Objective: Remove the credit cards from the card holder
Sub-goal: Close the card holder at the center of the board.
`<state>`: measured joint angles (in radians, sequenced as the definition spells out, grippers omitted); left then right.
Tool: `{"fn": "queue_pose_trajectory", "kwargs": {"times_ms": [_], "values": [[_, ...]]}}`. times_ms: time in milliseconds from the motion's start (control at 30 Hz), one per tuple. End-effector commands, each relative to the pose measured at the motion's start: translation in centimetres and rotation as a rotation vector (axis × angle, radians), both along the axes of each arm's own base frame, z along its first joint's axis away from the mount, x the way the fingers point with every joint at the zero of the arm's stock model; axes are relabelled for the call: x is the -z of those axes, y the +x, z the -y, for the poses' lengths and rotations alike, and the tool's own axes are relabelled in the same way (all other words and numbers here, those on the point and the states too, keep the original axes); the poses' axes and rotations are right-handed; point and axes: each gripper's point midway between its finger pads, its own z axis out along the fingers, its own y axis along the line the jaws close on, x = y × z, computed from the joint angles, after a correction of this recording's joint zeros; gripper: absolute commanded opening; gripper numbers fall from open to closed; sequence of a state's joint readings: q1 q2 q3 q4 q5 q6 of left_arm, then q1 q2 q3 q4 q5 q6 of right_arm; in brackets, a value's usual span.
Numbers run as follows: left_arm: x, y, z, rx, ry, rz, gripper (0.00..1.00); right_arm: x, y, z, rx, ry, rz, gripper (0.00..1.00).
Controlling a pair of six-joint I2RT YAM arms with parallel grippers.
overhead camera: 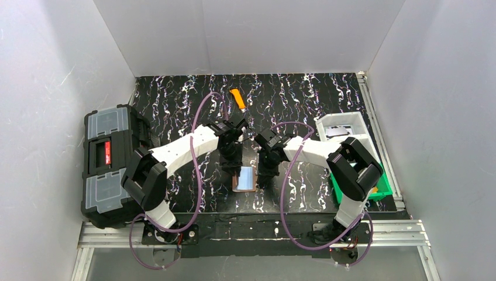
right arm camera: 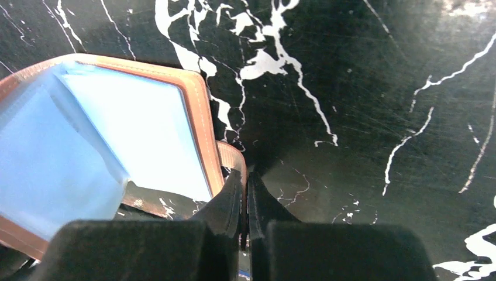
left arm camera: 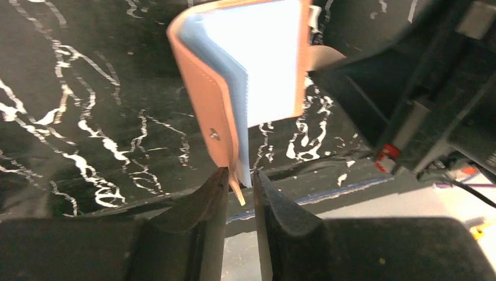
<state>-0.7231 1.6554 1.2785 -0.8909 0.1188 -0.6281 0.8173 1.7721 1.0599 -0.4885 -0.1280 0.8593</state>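
Here, well to the right of the black toolbox (overhead camera: 111,164) and nearer the arm bases than its middle, the card holder (overhead camera: 244,179) lies opened on the dark marbled table (overhead camera: 304,99), its brown cover facing down and its pale inside facing up. Of the credit cards (left arm camera: 269,58), only pale blue-grey faces show, tucked in the holder's pockets; an orange-tan one cannot be made out. The left gripper (left arm camera: 240,187) comes at the holder from the toolbox side, its fingers (left arm camera: 213,202) drawn close together with the lower edge of the cover and the pale blue layer between them. Thin slivers of gap show beside that edge, so whether they truly clamp it cannot be told. The right gripper (right arm camera: 245,187) stands on the side of the holder away from the toolbox, its jaws pressed together on the little brown side tab, which runs straight into the seam between them. In the left wrist view the holder looks tilted up, its stitched cover with a small stud turned toward the camera. Farther back on the table than the toolbox, and to its right, an orange utility knife (overhead camera: 237,98) lies alone. Across the table from the toolbox, at the far right edge, sit a white bin (overhead camera: 342,126) and a green bin (overhead camera: 383,186).
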Motion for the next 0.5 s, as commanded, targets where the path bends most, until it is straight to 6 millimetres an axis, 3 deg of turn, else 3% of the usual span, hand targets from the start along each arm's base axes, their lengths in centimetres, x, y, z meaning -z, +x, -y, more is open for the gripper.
{"fn": "queue_pose_trajectory", "kwargs": {"times_ms": [0,200,467], "values": [[-1.7,-0.7,2.7,0.022,-0.135,-0.015,0.23,0.9,0.6,-0.1,-0.002,-0.031,0.025,0.01],[0.6,-0.6,4.6,0.024,-0.199,-0.066,0.26,0.7,0.4,-0.3,-0.006,0.0,0.03,0.01],[3.3,0.5,6.1,0.028,-0.229,-0.069,0.45,-0.4,0.3,-0.2,0.003,0.026,0.053,0.01]]}}
